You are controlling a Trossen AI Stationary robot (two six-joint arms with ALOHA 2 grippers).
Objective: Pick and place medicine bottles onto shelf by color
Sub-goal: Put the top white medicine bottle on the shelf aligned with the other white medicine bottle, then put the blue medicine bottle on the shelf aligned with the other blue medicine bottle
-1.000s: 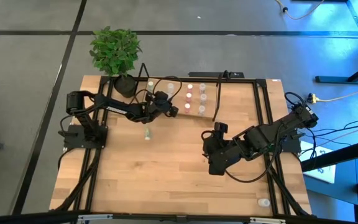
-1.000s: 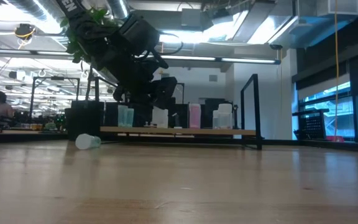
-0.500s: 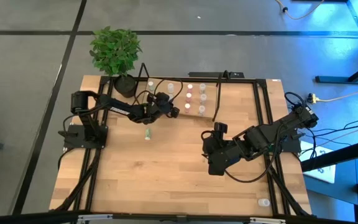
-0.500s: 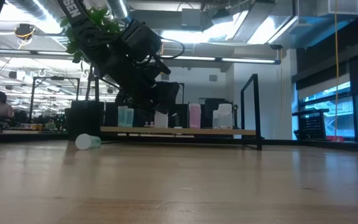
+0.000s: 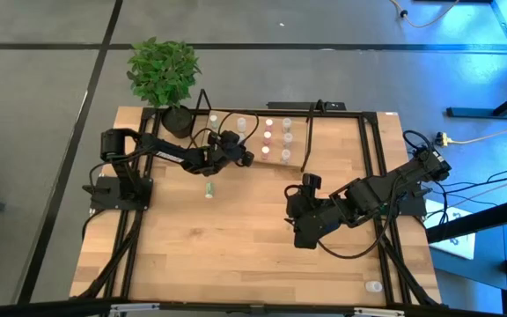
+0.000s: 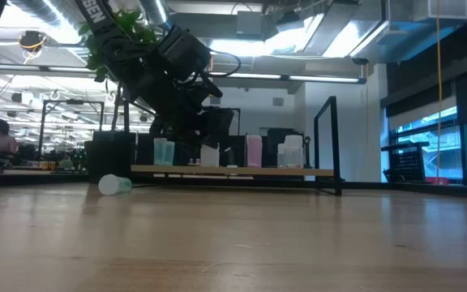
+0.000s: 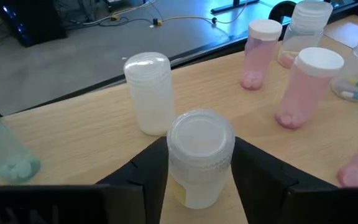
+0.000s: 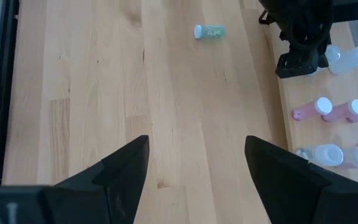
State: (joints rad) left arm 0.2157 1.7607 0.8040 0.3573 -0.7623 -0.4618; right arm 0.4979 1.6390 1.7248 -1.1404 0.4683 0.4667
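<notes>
The shelf (image 5: 275, 148), a light board in a black wire frame, stands at the table's far edge. Upright on it are pink bottles (image 7: 306, 87), a white bottle (image 7: 148, 93), a teal one (image 7: 2, 155) and clear ones (image 6: 292, 152). My left gripper (image 5: 246, 158) reaches over the shelf board and has opened loosely around a clear white-capped bottle (image 7: 201, 155). A pale green bottle (image 5: 209, 189) lies on its side on the table in front of the shelf. My right gripper (image 5: 297, 233) hovers open over the table's middle right, holding nothing. My left gripper has the clear bottle loose between its two opened fingers, one on each side of its upper part just under the cap (image 7: 176, 152). The fingers slant down from the table's left side. The bottle is upright, and in the low view its foot (image 6: 209, 162) is on the shelf board.
A potted plant (image 5: 164, 75) stands at the table's far left corner beside the shelf's upright end. One more small bottle (image 5: 373, 286) sits near the front right corner. Bare tabletop (image 5: 218, 255) spreads across the near half.
</notes>
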